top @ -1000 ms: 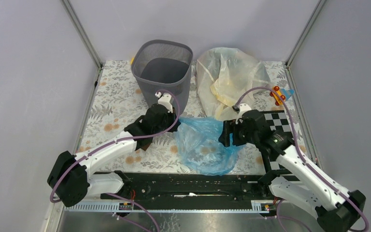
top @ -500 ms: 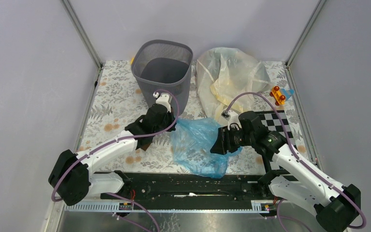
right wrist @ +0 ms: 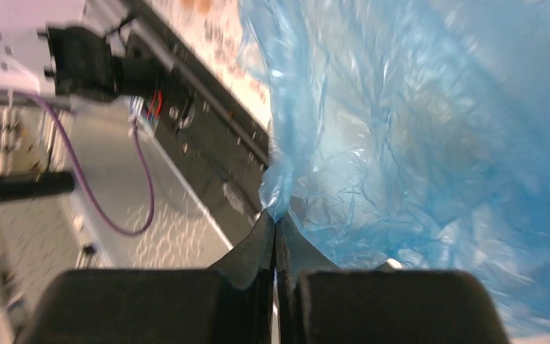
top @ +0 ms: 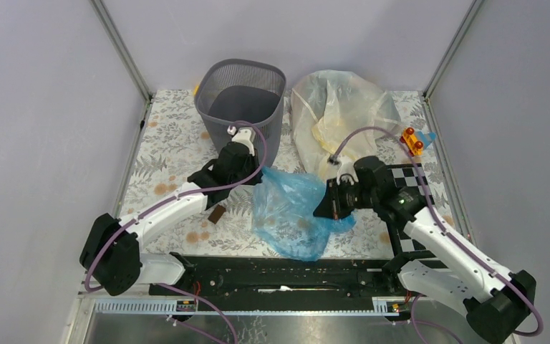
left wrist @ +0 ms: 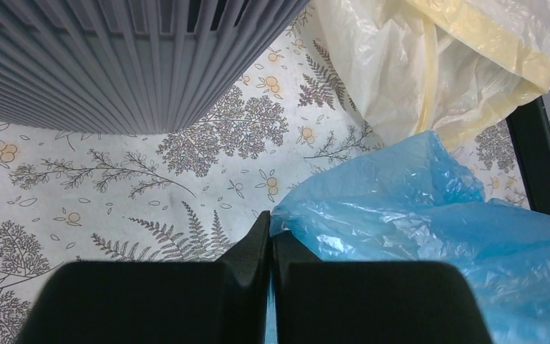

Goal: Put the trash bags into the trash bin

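Note:
The dark grey mesh trash bin [top: 240, 100] stands at the back of the table, its ribbed wall [left wrist: 129, 57] filling the top left of the left wrist view. A crumpled blue trash bag [top: 290, 211] is stretched between both arms in front of it. My left gripper [top: 258, 174] is shut on the bag's left corner [left wrist: 430, 215], its tips [left wrist: 271, 226] pinching the film. My right gripper [top: 327, 204] is shut on the bag's right edge [right wrist: 415, 129], with plastic caught at its tips [right wrist: 276, 218]. A pale yellow translucent trash bag [top: 340, 115] lies right of the bin [left wrist: 437, 64].
An orange and blue toy [top: 415, 140] sits at the back right. A black and white checkerboard [top: 409, 179] lies under the right arm. A small brown piece [top: 216, 213] rests on the floral cloth. A black rail [top: 279, 269] runs along the near edge.
My right gripper swung left into the blue bag and shut on its edge. My left gripper, still shut on the bag, moved slightly toward the bin, bunching the bag narrower.

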You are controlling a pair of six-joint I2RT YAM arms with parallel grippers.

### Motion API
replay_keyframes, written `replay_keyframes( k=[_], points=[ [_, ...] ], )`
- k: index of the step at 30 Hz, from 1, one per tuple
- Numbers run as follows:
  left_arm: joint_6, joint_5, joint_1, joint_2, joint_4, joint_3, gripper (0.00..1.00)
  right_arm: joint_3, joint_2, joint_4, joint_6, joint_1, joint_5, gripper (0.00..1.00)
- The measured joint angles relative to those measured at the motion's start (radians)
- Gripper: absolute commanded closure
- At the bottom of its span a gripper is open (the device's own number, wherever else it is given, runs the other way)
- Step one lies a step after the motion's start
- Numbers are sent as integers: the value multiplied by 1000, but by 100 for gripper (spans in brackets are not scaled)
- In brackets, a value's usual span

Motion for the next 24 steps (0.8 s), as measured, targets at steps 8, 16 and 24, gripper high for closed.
replay_keyframes(
  k=[8,16,24],
  points=[
    [2,19,2,-51,-148,156,100,516,51,-133,-53,0,349,100],
    [37,60,3,-182,-233,572,100,1099,237,-202,-117,0,499,100],
    [13,216,3,-459,-51,243,100,563,5,-98,-70,0,472,100]
  ],
)
